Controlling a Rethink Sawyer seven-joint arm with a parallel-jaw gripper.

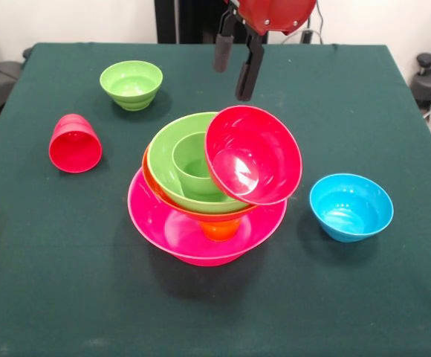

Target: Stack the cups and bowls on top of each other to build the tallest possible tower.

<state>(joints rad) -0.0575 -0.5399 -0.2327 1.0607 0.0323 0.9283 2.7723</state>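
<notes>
Red bowl [253, 155] tilted against tower [204, 223] rim.

— What is sitting where on the dark green table [394, 297]?

— The wide pink plastic bowl [171, 227] is lying at the middle, carrying the large orange bowl [152, 182], with the large green bowl [167, 160] nested in that and the green cup [193, 167] standing inside.

— And the small red bowl [253, 155]?

— It is leaning tilted on that pile's right rim, just below my gripper [234, 63]. The small blue bowl [351, 207] is sitting right of it; the small green bowl [131, 84] behind left; the red cup [75, 143] lying left.

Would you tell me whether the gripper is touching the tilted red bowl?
Apart: the front view shows green cloth between the gripper and the red bowl.
</notes>
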